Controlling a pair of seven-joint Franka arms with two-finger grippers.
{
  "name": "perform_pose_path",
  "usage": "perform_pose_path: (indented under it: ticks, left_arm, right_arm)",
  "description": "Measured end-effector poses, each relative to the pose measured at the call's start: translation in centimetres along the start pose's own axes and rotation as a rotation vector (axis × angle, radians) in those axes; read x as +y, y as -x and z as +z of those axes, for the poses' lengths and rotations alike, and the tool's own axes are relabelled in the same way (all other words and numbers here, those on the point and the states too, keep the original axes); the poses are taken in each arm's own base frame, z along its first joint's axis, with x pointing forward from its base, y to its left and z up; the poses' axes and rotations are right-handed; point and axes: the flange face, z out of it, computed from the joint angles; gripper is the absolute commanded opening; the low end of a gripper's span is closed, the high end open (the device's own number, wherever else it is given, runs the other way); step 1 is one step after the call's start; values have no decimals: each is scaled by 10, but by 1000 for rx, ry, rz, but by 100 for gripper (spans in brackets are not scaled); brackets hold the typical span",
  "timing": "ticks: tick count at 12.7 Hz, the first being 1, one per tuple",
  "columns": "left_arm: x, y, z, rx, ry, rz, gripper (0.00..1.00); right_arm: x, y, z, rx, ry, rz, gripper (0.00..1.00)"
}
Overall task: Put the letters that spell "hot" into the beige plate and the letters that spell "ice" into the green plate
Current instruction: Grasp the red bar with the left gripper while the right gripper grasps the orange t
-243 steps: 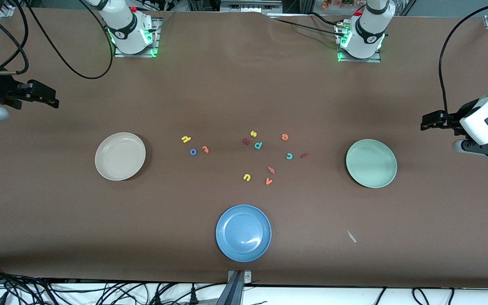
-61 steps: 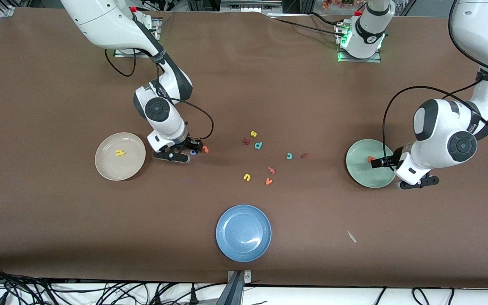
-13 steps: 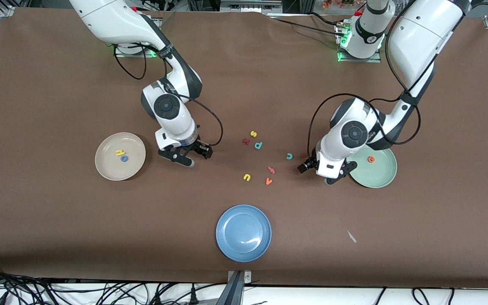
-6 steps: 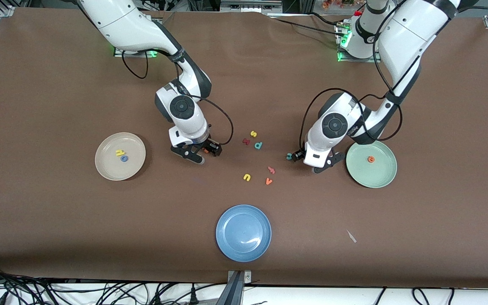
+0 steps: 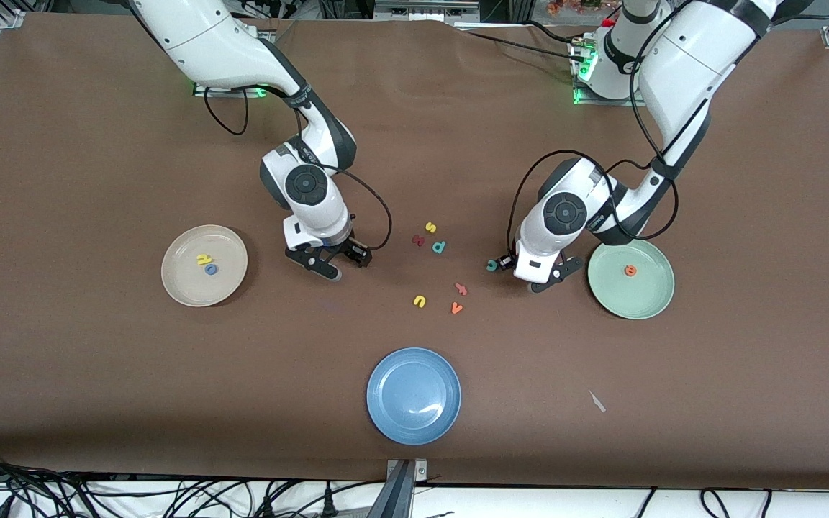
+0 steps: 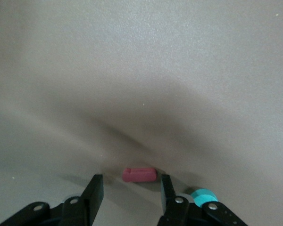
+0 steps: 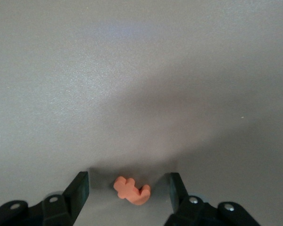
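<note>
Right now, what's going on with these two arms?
They're sorting letters into plates. The beige plate holds the yellow h and blue o; the green plate holds the orange e. The right end effector is down on the table, open around the orange t. The left end effector is open around the red i, with the teal c beside it.

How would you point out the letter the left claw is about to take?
Start at the green plate. Beside it, toward the table's middle, the left claw straddles a dark red i lying on the cloth. It is a plain stubby bar, unlike the curved teal c beside it.
</note>
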Motion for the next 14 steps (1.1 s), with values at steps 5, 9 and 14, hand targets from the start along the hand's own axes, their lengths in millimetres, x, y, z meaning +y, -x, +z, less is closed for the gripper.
perform_pose_path:
  ticks: [5,9,14]
  left_arm:
    - [-2,-3,1,-1,0,-5,52]
    - [-1,-3,2,0,9,-6,46]
    - [1,-3,1,3,19,-8,24]
  right_arm:
    - [0,1,1,-1,2,31,75]
    - [0,2,1,-1,4,47,66]
    - [1,3,2,-2,5,59,61]
